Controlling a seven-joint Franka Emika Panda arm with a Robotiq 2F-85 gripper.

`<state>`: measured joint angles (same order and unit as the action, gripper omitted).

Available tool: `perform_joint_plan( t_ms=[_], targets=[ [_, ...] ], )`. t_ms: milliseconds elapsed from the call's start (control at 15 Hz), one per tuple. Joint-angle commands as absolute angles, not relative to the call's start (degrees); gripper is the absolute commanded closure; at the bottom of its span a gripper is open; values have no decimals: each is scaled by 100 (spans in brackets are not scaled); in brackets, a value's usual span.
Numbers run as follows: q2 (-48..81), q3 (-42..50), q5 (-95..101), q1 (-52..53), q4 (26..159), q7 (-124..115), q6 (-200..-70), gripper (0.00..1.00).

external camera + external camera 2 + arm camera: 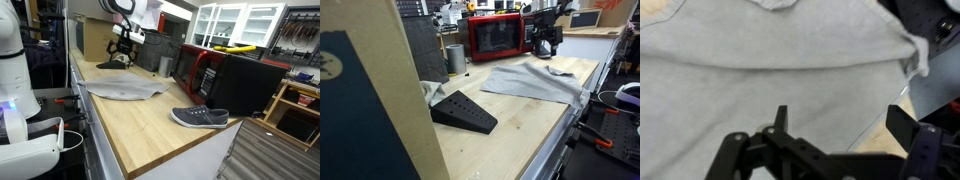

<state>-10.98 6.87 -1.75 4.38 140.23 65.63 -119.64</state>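
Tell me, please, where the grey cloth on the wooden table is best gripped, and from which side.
Probably the rumpled corner of the grey cloth, coming from straight above. The rest lies flat on the table, so only that raised fold gives the open tool something to pinch.

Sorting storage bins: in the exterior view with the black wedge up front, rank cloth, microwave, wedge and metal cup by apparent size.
1. Gray cloth.
2. Red microwave.
3. Black wedge: nearer, but looks smaller.
4. Metal cup.
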Motion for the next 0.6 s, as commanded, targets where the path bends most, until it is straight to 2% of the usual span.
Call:
perform_joint_plan(
  t_ms=[0,133,200,533],
  targets=[
    [325,419,-891,417,13097,5748,-12967,0],
    [1021,182,-1049,397,12650,5089,-13656,0],
    [1302,82,-982,384,12472,4701,-13977,17],
    [2409,-79,169,536,11680,2610,-14755,58]
  ],
)
